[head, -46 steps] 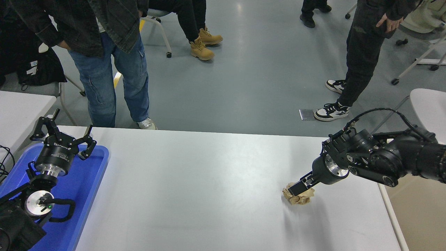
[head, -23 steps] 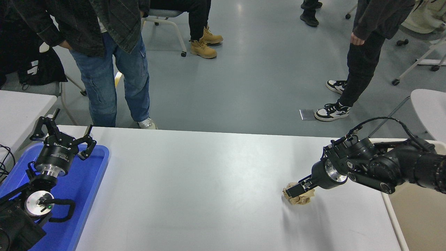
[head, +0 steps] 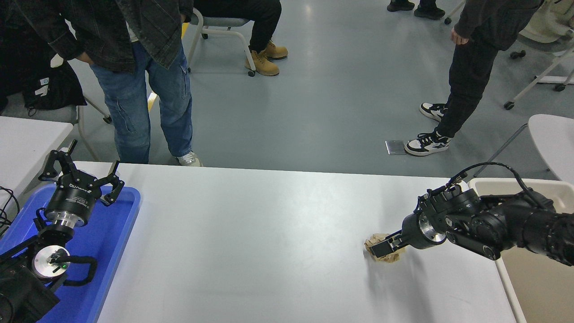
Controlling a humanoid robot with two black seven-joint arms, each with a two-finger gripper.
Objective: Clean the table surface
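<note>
The table surface [head: 260, 233] is a wide glossy white top filling the lower half of the head view. A crumpled ball of brown paper [head: 382, 249] lies on it near the right side. My right gripper [head: 380, 249] comes in from the right edge, lies low over the table and is open at the paper ball. My left gripper [head: 83, 176] is parked at the lower left above the blue tray, fingers spread open and empty.
A blue plastic tray [head: 117, 233] sits at the table's left end. A beige bin [head: 529, 269] stands just past the table's right edge. Smaller white tabletops show at the left [head: 22, 139] and right [head: 554, 139]. People stand beyond the far edge.
My right arm has dropped lower and drawn slightly back to the right, uncovering the beige bin's rim. The paper ball stays on the table at almost the same spot. The left arm has not moved.
</note>
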